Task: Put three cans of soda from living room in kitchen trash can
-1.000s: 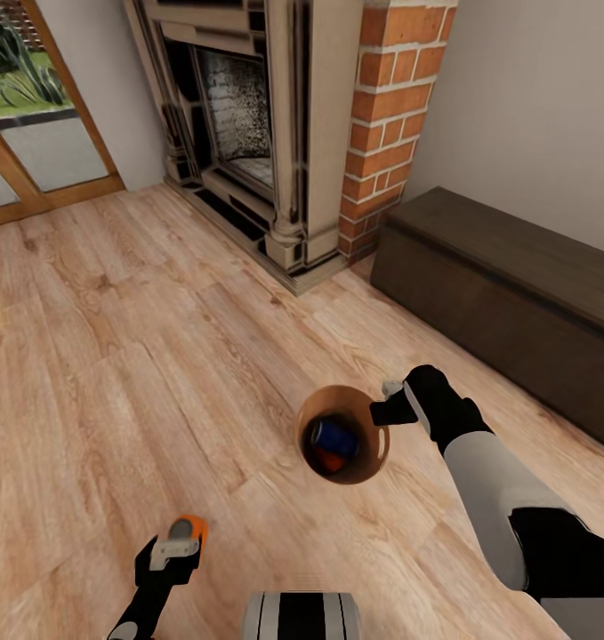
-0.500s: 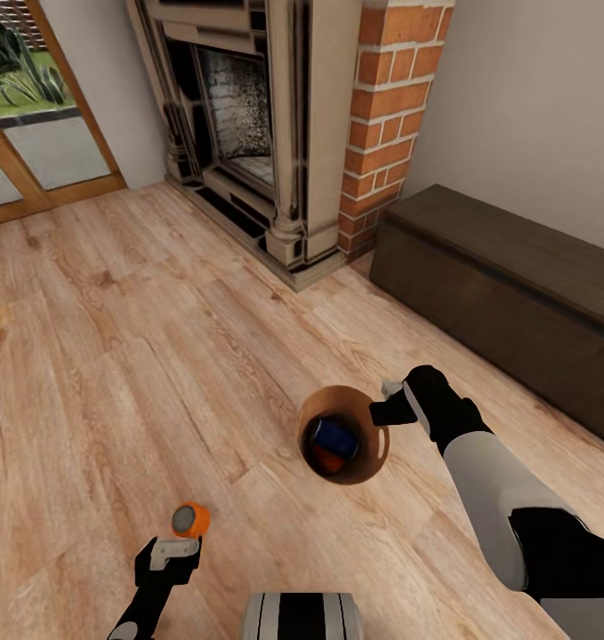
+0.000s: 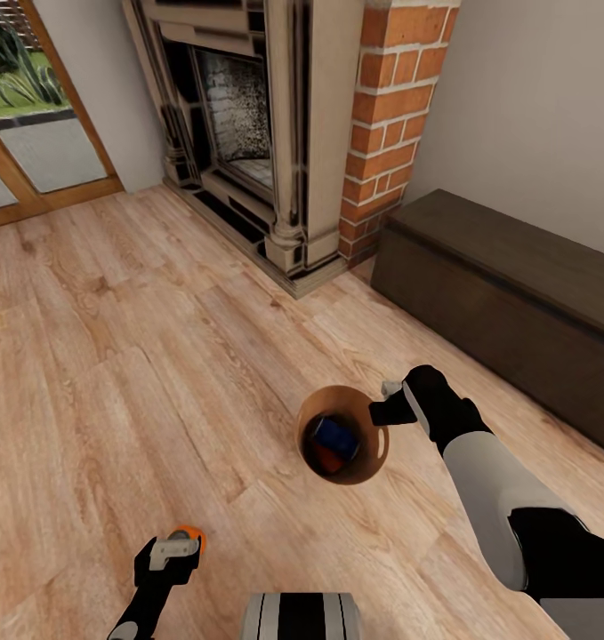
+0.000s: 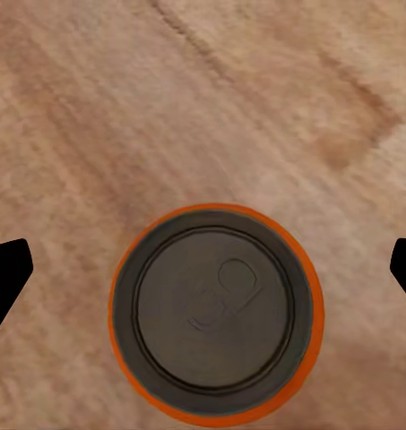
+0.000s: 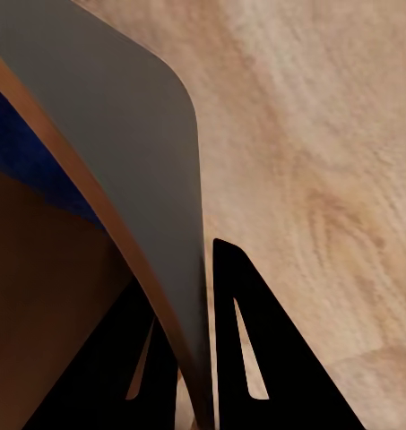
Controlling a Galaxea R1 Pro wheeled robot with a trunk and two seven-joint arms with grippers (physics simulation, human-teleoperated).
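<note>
Low in the left of the head view, my left gripper point(image 3: 174, 553) hangs over an orange can of soda point(image 3: 189, 533) standing upright on the wood floor point(image 3: 115, 356). In the left wrist view the can's grey top point(image 4: 216, 309) sits square between the two dark fingertips point(image 4: 5, 269), which are spread wide and well clear of it, so that gripper is open, lined up for a straight-down grab.

Over at centre frame, my right gripper point(image 3: 392, 404) is pinched on the rim of the tash can point(image 3: 375, 444); the right wrist view shows both fingers point(image 5: 247, 349) clamping the thin wall. I'm carrying the bin low and tilted so its mouth faces me, and inside I can see the blue can point(image 3: 335, 436) and a second orange can point(image 3: 330, 462). Two in, one left, by my reckoning. The fireplace point(image 3: 248, 133) and dark bench point(image 3: 506, 284) tell me I'm in the living room.
</note>
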